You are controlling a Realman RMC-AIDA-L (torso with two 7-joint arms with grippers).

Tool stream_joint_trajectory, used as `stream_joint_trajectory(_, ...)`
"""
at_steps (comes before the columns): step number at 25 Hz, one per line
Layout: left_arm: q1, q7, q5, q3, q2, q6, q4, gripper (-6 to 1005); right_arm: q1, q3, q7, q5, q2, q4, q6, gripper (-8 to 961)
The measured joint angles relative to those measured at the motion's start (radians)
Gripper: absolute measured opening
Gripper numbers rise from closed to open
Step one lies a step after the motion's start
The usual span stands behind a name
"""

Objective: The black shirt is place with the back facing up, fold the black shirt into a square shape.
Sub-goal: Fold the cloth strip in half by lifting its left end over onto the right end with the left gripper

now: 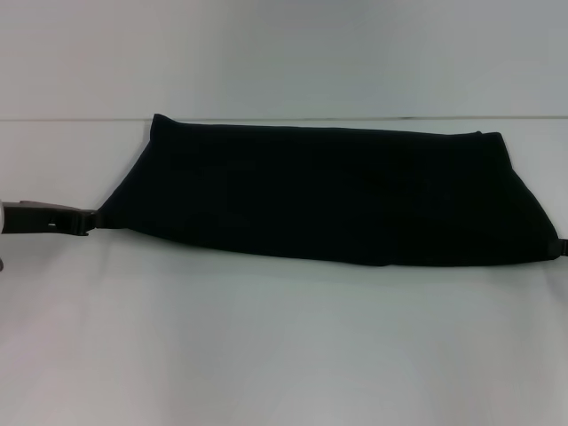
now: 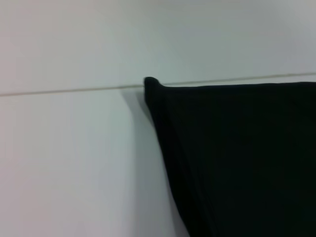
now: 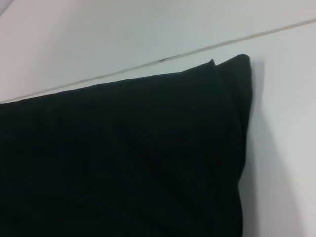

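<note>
- Shirt (image 1: 328,191) progress, as you can judge it: the black shirt lies as a long, low band across the far half of the table (image 1: 284,346), so at least one lengthwise fold looks done; no sleeves or collar show
- Layers show at the shirt's far right corner, where the right wrist view has two edges stacked one just behind the other
- What's left for you, by my reading: the band is much wider than it is deep, so it needs folding across its width, perhaps more than once, to reach a square
- Left gripper (image 1: 86,221) sits at the shirt's near left corner, touching the cloth; it is clenched on the fabric
- Right gripper (image 1: 559,251) only peeks in at the shirt's near right corner, at the picture's edge; it is shut too
- Surface: a plain white tabletop, with a thin seam (image 1: 71,119) running just behind the shirt's far edge
- Room: beyond that seam you see only more of the white tabletop
</note>
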State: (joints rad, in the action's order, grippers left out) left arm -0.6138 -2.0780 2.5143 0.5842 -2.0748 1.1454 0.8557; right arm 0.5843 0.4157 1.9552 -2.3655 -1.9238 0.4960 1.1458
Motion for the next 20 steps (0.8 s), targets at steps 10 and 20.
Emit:
stream_joint_trajectory(10, -0.001, -0.004, -0.007, 0.003, 0.000, 0.035, 0.038, 4, 0.000, -0.002, -0.001, 0.001, 0.000, 0.035, 0.045, 10)
stream_joint_trajectory(20, -0.007, -0.012, -0.039, -0.001, 0.001, 0.051, 0.087, 4, 0.010, -0.003, 0.007, 0.025, 0.006, 0.075, 0.092, 9)
